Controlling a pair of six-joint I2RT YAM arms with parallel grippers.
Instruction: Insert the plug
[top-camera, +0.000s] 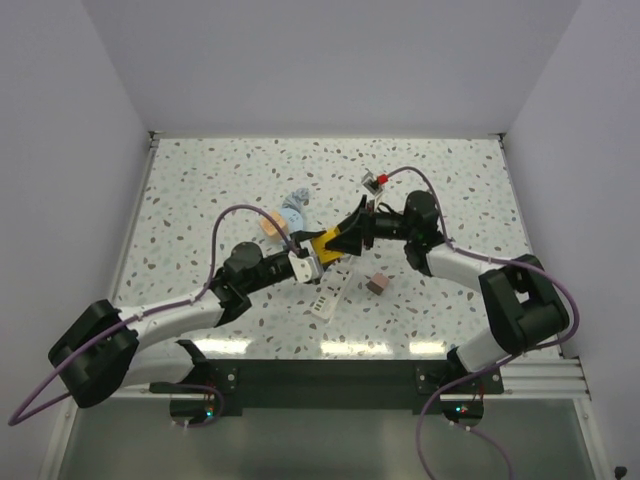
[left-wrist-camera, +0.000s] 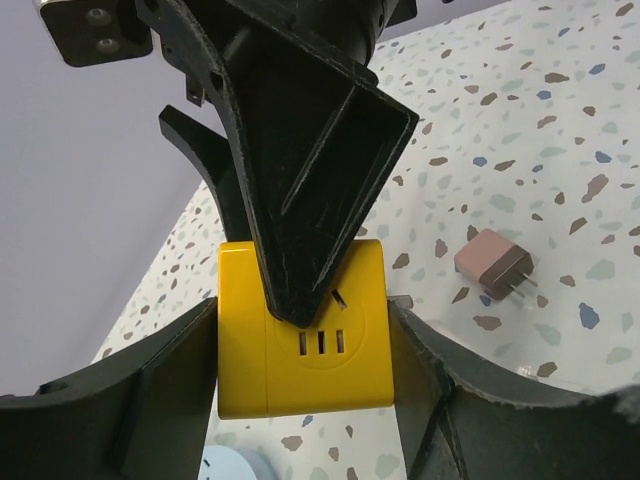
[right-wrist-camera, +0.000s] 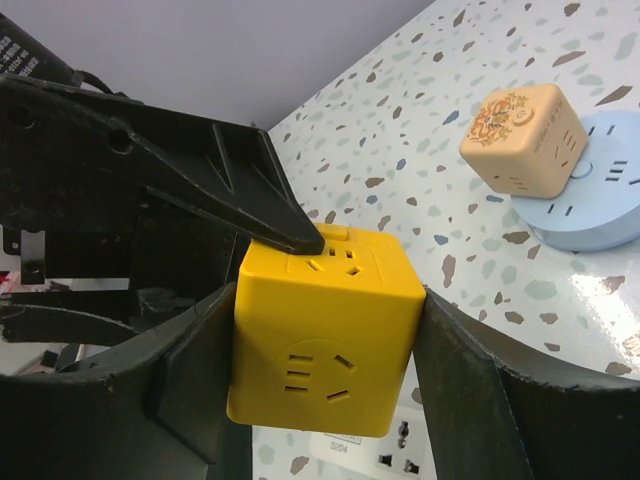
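Right claw (right-wrist-camera: 326, 350) around half-covered yellow cube (right-wrist-camera: 305, 300)

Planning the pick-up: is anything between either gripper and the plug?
Nothing lies in between; the plug sits alone on bare table. But the left gripper and right gripper are both shut on the yellow cube, so neither is free.

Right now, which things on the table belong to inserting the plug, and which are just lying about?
Job: small dusty-pink boxy plug, lying loose; yellow plastic socket cube, clamped by left gripper and right gripper, likely the target.
Lying about: peach patterned cube; pale blue round socket; white flat power strip.
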